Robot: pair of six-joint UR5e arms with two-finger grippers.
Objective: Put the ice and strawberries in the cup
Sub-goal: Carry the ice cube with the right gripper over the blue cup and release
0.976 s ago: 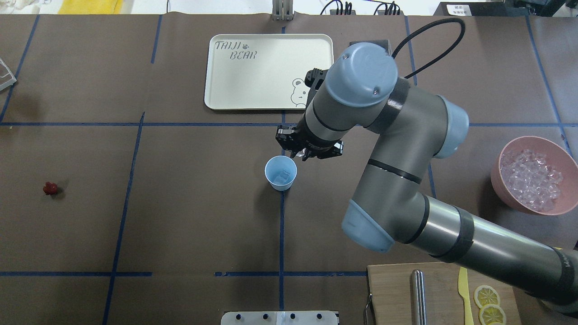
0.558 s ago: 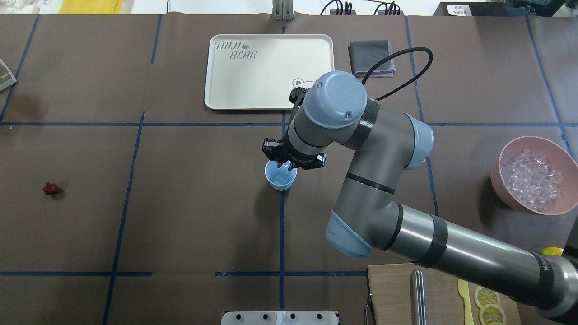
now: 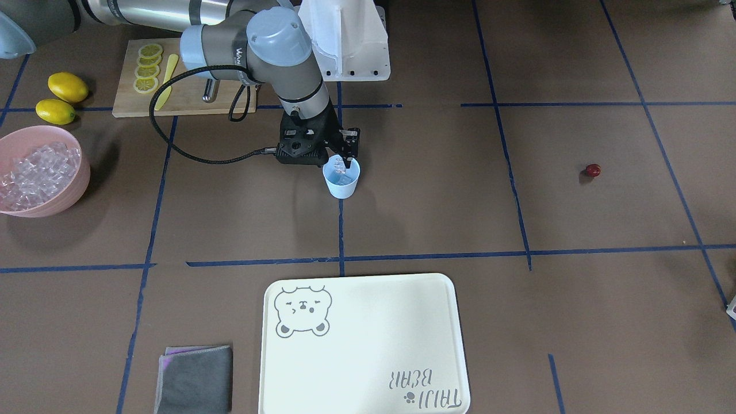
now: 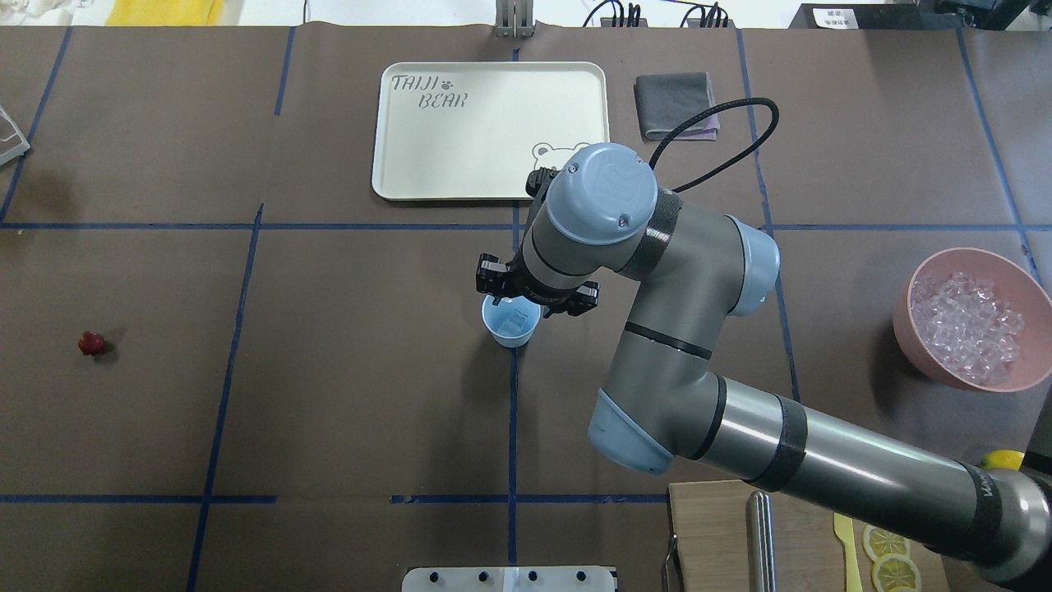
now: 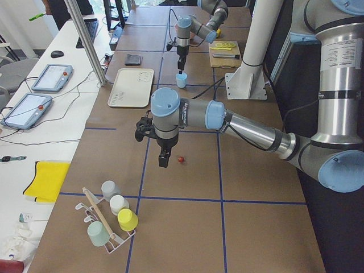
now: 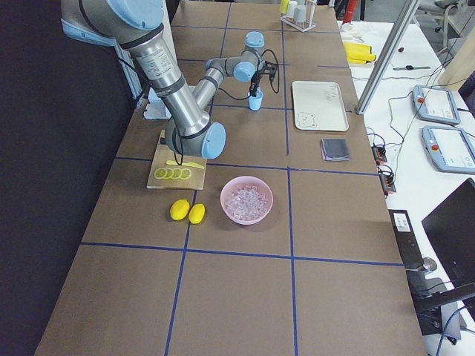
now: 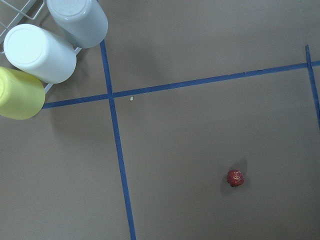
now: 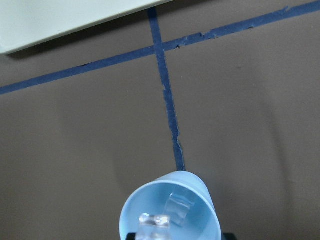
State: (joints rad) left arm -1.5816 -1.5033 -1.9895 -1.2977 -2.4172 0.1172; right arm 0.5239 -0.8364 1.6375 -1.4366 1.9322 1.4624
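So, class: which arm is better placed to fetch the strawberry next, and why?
Left. Its pincer hangs close beside the strawberry, which its wrist camera sees; the right pincer is across the table, over the cup.

The desk (image 4: 329, 370) is covered in matt brown paper. The cup (image 3: 341, 187) is seen as smooth plastic, the ice (image 8: 179, 206) glassy.
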